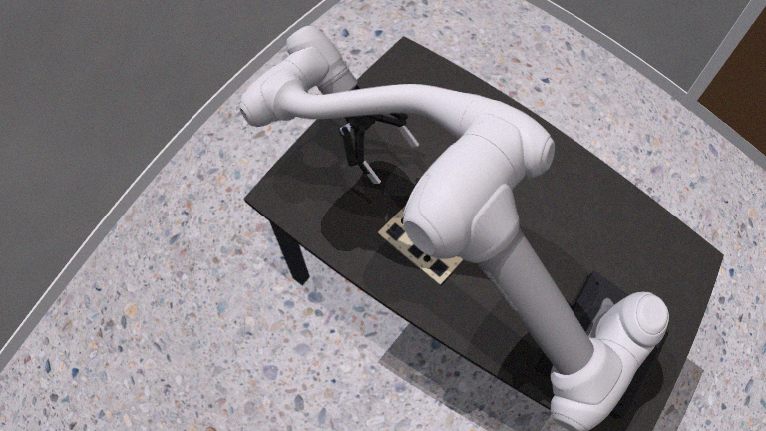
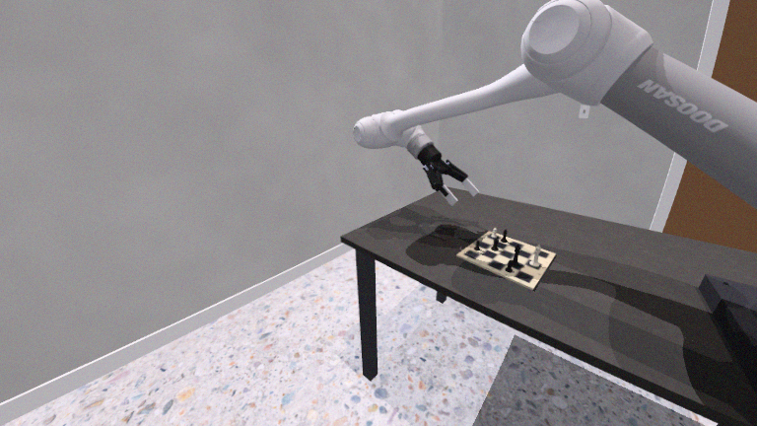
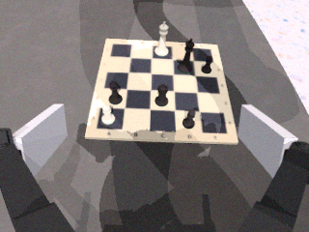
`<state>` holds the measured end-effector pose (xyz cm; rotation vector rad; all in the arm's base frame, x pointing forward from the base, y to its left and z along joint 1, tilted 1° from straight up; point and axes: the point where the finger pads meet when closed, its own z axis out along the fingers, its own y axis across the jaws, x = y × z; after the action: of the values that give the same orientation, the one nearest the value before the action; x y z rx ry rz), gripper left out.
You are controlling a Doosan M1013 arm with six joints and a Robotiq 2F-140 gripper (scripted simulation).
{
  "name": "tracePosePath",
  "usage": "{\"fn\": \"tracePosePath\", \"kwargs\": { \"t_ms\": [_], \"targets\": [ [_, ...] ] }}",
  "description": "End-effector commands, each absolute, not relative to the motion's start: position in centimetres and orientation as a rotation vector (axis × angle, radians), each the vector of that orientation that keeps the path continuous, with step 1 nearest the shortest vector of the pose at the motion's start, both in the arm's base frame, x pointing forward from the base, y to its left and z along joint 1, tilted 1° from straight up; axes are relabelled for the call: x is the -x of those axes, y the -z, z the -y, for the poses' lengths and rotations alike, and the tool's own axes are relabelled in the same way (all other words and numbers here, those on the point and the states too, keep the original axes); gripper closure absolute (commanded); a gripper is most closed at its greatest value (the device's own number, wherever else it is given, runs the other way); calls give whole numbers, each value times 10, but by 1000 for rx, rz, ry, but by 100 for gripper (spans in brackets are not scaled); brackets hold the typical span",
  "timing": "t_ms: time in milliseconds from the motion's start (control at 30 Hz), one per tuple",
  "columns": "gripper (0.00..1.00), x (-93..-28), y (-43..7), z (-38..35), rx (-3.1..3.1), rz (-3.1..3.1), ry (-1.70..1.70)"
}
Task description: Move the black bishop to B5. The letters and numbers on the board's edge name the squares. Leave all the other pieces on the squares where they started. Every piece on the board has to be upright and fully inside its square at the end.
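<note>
The gripper hangs fully open and empty above the bench, beside the board. Which dark piece is the bishop cannot be told; all stand on the board. Approach from above, descend vertically, clear neighbouring pieces before closing.

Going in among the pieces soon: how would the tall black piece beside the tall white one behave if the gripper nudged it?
The tall black piece looks slim on a small base, so it would probably tip rather than slide. It seems rigid, so unlikely to flex. A smaller black piece stands close by; a fall could well knock it.
</note>
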<state>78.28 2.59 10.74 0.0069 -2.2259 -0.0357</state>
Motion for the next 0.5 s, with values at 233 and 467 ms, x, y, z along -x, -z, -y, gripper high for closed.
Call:
{"fn": "tracePosePath", "kwargs": {
  "t_ms": [233, 467],
  "targets": [
    [0, -742, -116, -2, -91, 2589, 62],
    [0, -712, -121, 9, -153, 2797, 51]
  ]
}}
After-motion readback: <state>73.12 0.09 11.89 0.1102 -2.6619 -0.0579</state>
